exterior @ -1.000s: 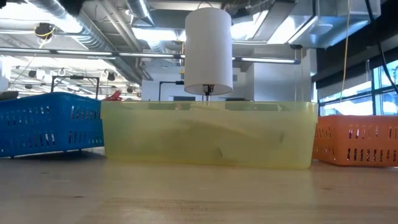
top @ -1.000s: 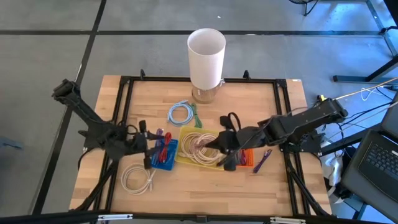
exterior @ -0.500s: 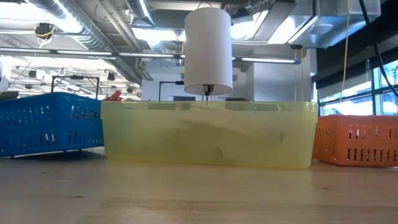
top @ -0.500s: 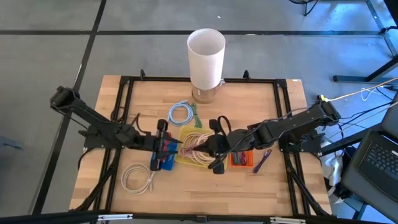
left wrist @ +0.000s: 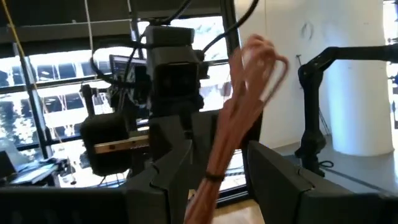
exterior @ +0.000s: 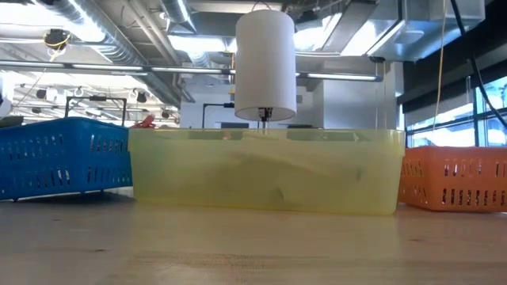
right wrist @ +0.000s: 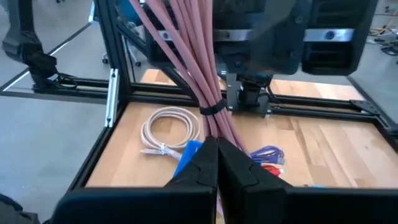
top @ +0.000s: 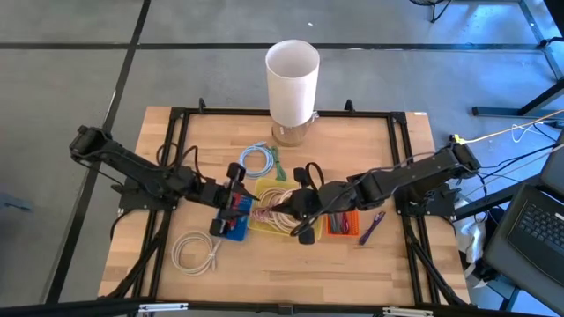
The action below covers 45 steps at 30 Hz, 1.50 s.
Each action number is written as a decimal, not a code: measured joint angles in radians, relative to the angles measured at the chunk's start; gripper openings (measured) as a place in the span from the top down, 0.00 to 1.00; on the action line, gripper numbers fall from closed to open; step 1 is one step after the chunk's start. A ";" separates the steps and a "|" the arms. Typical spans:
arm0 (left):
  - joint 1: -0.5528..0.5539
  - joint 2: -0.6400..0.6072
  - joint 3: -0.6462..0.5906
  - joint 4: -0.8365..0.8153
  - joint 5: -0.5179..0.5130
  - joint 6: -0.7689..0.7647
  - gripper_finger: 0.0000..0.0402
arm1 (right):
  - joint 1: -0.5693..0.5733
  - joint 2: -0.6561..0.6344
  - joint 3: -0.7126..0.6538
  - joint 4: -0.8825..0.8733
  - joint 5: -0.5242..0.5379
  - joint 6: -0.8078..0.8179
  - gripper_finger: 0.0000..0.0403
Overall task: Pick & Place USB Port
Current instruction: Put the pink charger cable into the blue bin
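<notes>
A pink cable bundle [top: 269,210] with a black tie is lifted over the yellow bin [top: 275,231], between my two grippers. My right gripper [top: 295,210] reaches in from the table's right and is shut on the bundle [right wrist: 186,50]. My left gripper [top: 240,198] faces it from the left, open. In the left wrist view its fingers [left wrist: 168,180] stand on either side of the bundle [left wrist: 249,81]. The low view shows no gripper. My right gripper pinches the pink cable bundle between its two fingers at the bunched stretch just beside the black tie [right wrist: 214,127]. The fingers come roughly level from the table's right. The bundle is lifted clear and sticks out from the fingertips toward my left gripper.
A blue bin [top: 231,224] with red cables sits left of the yellow bin, an orange bin [top: 342,224] right of it. On the table lie a cream cable coil [top: 194,253], a light blue coil [top: 256,160] and a purple cable [top: 370,227]. A white cylinder [top: 293,75] stands at the far edge.
My left gripper has moved toward the table's right, up to the pink bundle. My right gripper has moved left over the yellow bin, carrying the bundle toward my left gripper. Most of the travel came in the first half second.
</notes>
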 joint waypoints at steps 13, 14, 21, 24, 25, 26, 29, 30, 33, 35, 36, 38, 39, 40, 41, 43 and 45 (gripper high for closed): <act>0.010 0.131 0.140 -0.084 0.026 0.065 0.75 | -0.026 0.005 0.000 0.028 -0.053 0.001 1.00; 0.010 0.141 0.147 -0.085 0.039 0.080 0.82 | -0.026 0.005 0.000 0.022 -0.056 0.001 1.00; 0.006 0.132 0.178 -0.133 0.096 0.122 0.96 | -0.024 0.004 0.001 0.017 -0.064 0.002 1.00; 0.005 0.119 0.193 -0.179 0.086 0.121 0.96 | -0.024 0.003 0.002 0.019 -0.061 0.000 1.00; 0.005 0.119 0.195 -0.183 0.086 0.121 0.96 | -0.024 0.003 0.002 0.022 -0.060 0.000 0.99; 0.005 0.119 0.196 -0.185 0.086 0.121 0.96 | -0.025 0.003 0.002 0.025 -0.059 0.000 0.99; 0.004 0.117 0.199 -0.190 0.068 0.111 0.96 | -0.028 0.003 0.002 0.019 -0.030 -0.024 0.94; 0.002 0.109 0.199 -0.198 0.055 0.107 0.96 | -0.028 0.003 0.001 0.002 0.001 -0.043 0.92; -0.009 0.069 0.203 -0.246 0.033 0.099 0.96 | -0.025 -0.002 -0.001 -0.063 0.108 -0.104 0.82; -0.024 0.033 0.203 -0.315 -0.021 0.092 0.96 | -0.013 -0.012 0.025 -0.173 0.219 -0.115 0.75; -0.034 0.014 0.202 -0.342 -0.060 0.092 0.96 | -0.006 -0.014 0.046 -0.244 0.281 -0.111 0.71; -0.061 -0.031 0.202 -0.396 -0.155 0.090 0.96 | 0.008 -0.015 0.089 -0.394 0.389 -0.066 0.64; -0.078 -0.053 0.202 -0.425 -0.207 0.081 0.96 | 0.013 -0.015 0.108 -0.474 0.433 -0.029 0.61; -0.092 -0.075 0.202 -0.461 -0.264 0.069 0.96 | 0.015 -0.015 0.125 -0.543 0.470 0.010 0.58; -0.107 -0.092 0.202 -0.502 -0.327 0.053 0.96 | 0.016 -0.015 0.141 -0.605 0.498 0.047 0.55; -0.138 -0.126 0.202 -0.586 -0.470 0.008 0.96 | 0.014 -0.016 0.163 -0.705 0.525 0.122 0.50; -0.169 -0.167 0.201 -0.685 -0.611 -0.073 0.96 | 0.013 -0.016 0.173 -0.812 0.527 0.182 0.47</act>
